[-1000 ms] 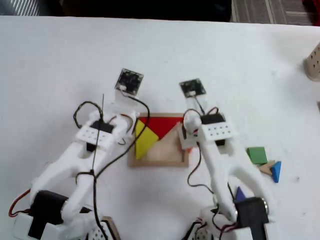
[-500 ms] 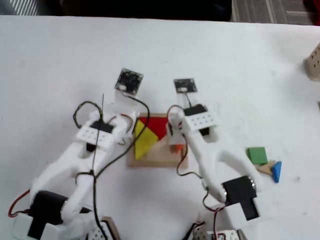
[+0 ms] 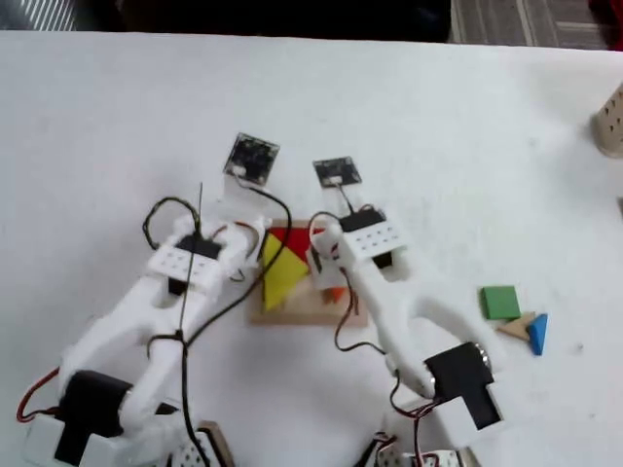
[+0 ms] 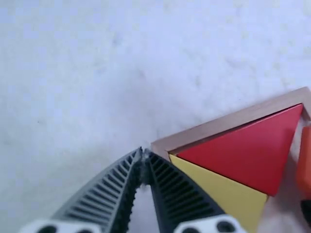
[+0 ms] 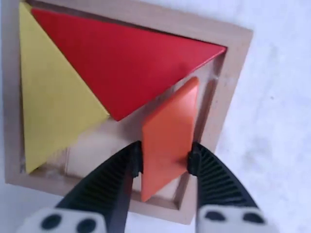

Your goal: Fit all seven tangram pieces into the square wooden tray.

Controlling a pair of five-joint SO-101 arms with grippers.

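The square wooden tray (image 3: 302,313) (image 5: 233,77) (image 4: 228,124) lies between the two arms and holds a large red triangle (image 3: 292,245) (image 5: 126,63) (image 4: 248,150) and a large yellow triangle (image 3: 279,272) (image 5: 48,107) (image 4: 223,194). My right gripper (image 5: 164,158) (image 3: 331,277) hangs over the tray, opening around an orange parallelogram (image 5: 167,141) (image 3: 336,292). The parallelogram is tilted above the tray's empty part, beside the red triangle. My left gripper (image 4: 144,162) (image 3: 255,238) is shut on nothing, its tips at the tray's outer corner by the yellow piece.
To the right on the white table lie a green square (image 3: 500,302), a tan triangle (image 3: 516,327) and a blue triangle (image 3: 537,333). A pale pegged block (image 3: 610,122) stands at the far right edge. Cables loop over both arms.
My right arm has swung left across the tray with the orange parallelogram, from the tray's right edge to over its middle. The left arm has not moved.
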